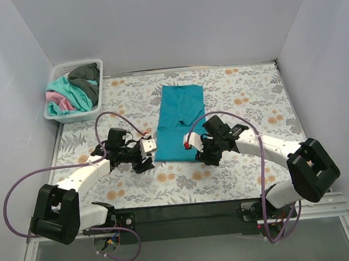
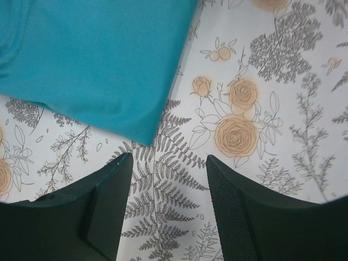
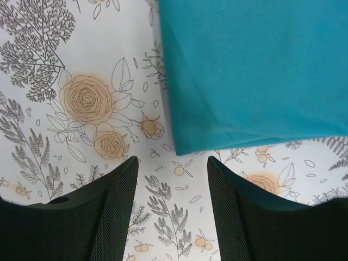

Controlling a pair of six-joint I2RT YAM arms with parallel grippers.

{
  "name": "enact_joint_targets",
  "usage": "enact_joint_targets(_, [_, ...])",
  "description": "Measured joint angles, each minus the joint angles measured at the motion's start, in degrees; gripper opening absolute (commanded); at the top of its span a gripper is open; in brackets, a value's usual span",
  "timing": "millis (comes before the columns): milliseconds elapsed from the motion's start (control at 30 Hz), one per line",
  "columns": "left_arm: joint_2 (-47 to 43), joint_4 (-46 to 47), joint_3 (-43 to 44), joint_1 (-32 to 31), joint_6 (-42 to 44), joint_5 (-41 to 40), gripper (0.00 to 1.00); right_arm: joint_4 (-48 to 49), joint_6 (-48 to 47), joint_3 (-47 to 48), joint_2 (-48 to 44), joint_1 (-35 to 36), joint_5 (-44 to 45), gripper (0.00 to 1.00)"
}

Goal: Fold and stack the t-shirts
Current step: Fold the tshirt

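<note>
teal shirt, lying as a long strip mid-table on the floral cover; other shirts heaped in the basket, far left. left gripper and right gripper are both spread, empty, each just short of a near corner. risk: fingers closing off the hem pinch cover rather than cloth; uneven grasps would skew the fold.
</note>
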Motion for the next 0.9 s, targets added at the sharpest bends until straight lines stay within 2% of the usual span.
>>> enact_joint_targets(100, [0.6,3.8,-2.9,-1.0,4.5,-1.0,0.53,3.4,-0.8,-2.8,0.2,3.7,4.1,0.5])
enact_joint_targets(267, [3.2,11.0,-4.9,-3.0,9.7,-2.7,0.52,8.7,-1.9,-4.9,0.5,5.5,8.7,0.48])
enact_joint_targets(400, [5.8,15.4,-4.9,-3.8,11.7,-3.3,0.49,12.0,-3.1,-6.6,0.9,6.3,10.4,0.42])
enact_joint_targets(633, [11.4,18.2,-4.8,-5.0,14.2,-3.6,0.36,16.6,-4.3,-7.5,3.5,6.7,11.1,0.29])
enact_joint_targets(733, [11.8,18.8,-4.8,-5.1,15.6,-3.8,0.27,18.0,-4.5,-7.7,3.9,6.9,11.2,0.23])
enact_joint_targets(767, [12.0,18.9,-4.8,-5.1,16.0,-3.8,0.22,18.3,-4.5,-7.8,4.0,6.9,11.2,0.23])
enact_joint_targets(900, [12.4,19.1,-4.8,-5.1,16.5,-4.0,0.16,19.4,-4.1,-8.0,3.9,7.0,12.3,0.44])
